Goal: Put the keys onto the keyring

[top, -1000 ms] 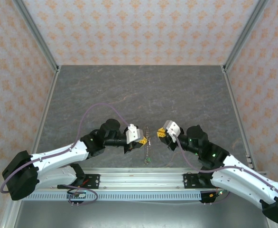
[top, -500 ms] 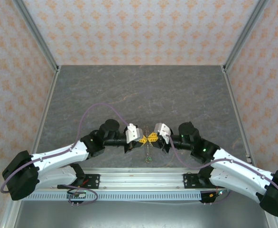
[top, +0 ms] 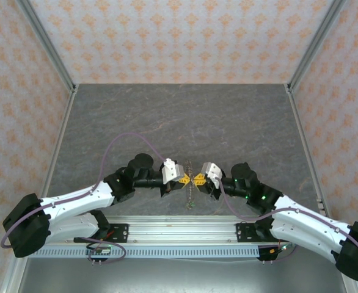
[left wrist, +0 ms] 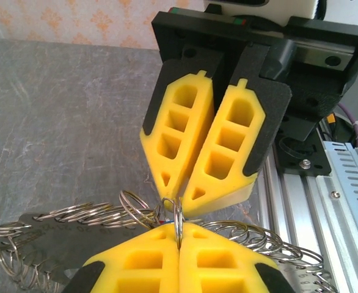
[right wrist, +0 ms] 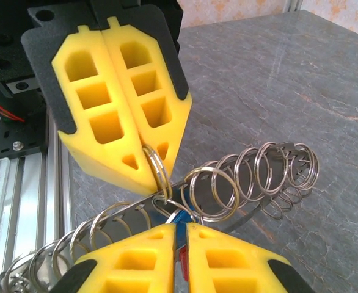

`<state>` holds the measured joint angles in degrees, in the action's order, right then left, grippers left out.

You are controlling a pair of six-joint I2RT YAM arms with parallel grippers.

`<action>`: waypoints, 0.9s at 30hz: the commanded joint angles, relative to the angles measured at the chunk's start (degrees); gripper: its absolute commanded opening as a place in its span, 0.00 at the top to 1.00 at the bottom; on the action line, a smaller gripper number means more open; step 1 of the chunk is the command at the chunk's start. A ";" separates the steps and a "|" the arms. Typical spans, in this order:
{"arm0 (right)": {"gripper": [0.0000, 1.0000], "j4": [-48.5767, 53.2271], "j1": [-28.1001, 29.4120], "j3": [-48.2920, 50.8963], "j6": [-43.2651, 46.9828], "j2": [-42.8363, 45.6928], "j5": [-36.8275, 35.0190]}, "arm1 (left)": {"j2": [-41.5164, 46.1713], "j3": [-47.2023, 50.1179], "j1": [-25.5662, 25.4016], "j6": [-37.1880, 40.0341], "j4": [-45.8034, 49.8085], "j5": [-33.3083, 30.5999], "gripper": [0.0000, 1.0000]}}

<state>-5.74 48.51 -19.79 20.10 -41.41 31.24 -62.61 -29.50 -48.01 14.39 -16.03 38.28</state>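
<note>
— Gripping what, the left fingers?
— Clenched on a keyring, upright between their tips.
— And the right fingers?
— Clenched, tip to tip with them, the keys showing blue and red in their gap, above a row of rings on the worktop.

Keys in right gripper mostly hidden by pads; ring rack cut off at btm edge

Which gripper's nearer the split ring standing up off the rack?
Left. Left gripper is shut on the split ring itself. Right gripper faces it tip to tip, just beside the ring, pinching the red and blue tags.
</note>
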 commanded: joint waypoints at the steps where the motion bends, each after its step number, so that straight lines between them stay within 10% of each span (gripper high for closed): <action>1: 0.88 -3.27 0.18 0.19 -1.43 1.02 -1.63 | -1.04 -1.78 -0.16 -0.77 -4.14 2.51 1.00; 27: 0.86 -2.57 0.18 0.23 -1.99 1.27 -4.02 | -2.08 -3.38 -0.22 -1.12 -4.08 1.88 1.00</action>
<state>-6.94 48.51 -19.73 18.44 -39.66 28.23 -65.10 -30.94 -47.97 14.31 -16.21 38.68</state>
